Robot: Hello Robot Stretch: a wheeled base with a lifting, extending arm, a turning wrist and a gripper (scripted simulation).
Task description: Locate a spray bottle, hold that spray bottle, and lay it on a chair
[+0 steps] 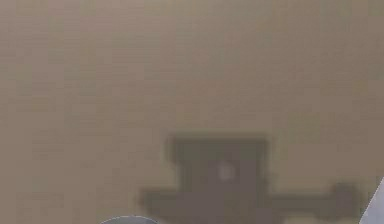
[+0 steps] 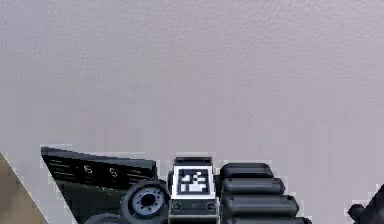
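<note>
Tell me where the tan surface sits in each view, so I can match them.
Forward view: the tan surface spreads across the upper picture, straight ahead.
Arm side view: a tan wedge at the bottom-left corner, under the grey wall.
Shared landmark: that tan surface itself.

Forward view, ahead: plain tan wall (image 1: 190, 70), from side to side.
Forward view, bottom edge: pale curved rim (image 1: 122, 219), left of the middle, before the wall.
Arm side view, behind: flat grey wall (image 2: 190, 70).
Arm side view, bottom middle: white square marker with black marks (image 2: 193, 181).
Left of marker: dark slanted flat panel (image 2: 95, 168); dark round disc (image 2: 148, 203) just beside the marker, below the panel.
Right of marker: stacked dark ribbed bars (image 2: 255, 190), just beside it.
Bottom left corner: tan strip (image 2: 10, 195), left of the panel.
</note>
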